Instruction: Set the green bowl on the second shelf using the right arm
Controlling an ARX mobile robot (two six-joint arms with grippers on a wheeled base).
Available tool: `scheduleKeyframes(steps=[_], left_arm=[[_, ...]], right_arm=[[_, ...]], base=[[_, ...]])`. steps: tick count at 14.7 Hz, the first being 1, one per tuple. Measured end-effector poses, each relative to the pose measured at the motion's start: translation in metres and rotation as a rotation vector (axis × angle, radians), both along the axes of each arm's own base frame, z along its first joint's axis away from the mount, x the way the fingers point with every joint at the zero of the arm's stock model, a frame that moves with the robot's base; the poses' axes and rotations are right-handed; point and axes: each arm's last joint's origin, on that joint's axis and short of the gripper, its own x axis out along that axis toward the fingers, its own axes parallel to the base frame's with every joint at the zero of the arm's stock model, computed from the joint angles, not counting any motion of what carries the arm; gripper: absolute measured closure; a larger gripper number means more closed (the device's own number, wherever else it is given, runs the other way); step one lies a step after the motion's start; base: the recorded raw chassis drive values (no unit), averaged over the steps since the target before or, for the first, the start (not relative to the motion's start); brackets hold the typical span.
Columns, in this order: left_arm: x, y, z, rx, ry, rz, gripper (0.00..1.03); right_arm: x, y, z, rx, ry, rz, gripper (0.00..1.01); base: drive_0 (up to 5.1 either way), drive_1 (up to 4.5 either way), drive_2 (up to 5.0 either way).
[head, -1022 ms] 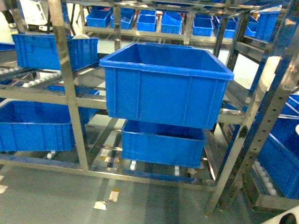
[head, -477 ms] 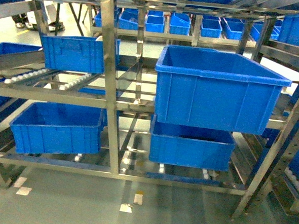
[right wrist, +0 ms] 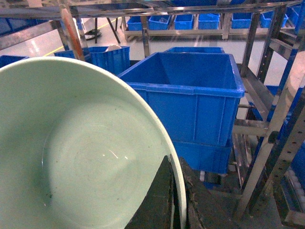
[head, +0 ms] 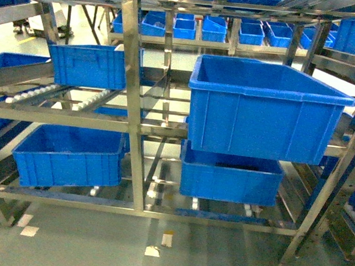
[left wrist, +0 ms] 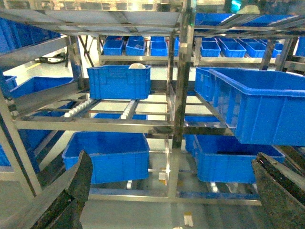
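Observation:
The pale green bowl (right wrist: 81, 152) fills the left of the right wrist view, tilted with its hollow facing the camera. My right gripper (right wrist: 175, 163) is shut on its rim, one black finger inside the bowl and one outside. Beyond it, the second shelf (right wrist: 250, 127) carries a large deep blue crate (right wrist: 190, 95), which the bowl stands short of. The head view shows that shelf (head: 76, 118) and crate (head: 263, 108) but neither gripper. My left gripper (left wrist: 172, 162) is open and holds nothing, facing the rack from a distance.
A steel upright (head: 131, 106) stands left of the big crate. Lower blue crates (head: 67, 156) (head: 229, 175) sit on the bottom level. A smaller crate (left wrist: 119, 81) on the roller track holds a white dish-like thing (left wrist: 137, 66). More crates line the racks behind.
The head view has shifted, so the rack and big crate sit further right and lower in view. The pale arm part at bottom right has almost left the frame.

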Motion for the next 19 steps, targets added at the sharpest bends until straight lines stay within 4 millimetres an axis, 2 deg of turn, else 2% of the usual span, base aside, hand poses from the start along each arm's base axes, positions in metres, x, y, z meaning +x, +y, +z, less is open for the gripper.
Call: scheduleKeyframes(steps=[19], left_arm=[[0.0000, 0.0000, 0.0001, 0.000, -0.001, -0.001, 0.05]], right_arm=[[0.0004, -0.0001, -0.0003, 0.000, 0.003, 0.000, 0.99]], base=[[0.0, 4.14, -4.2]])
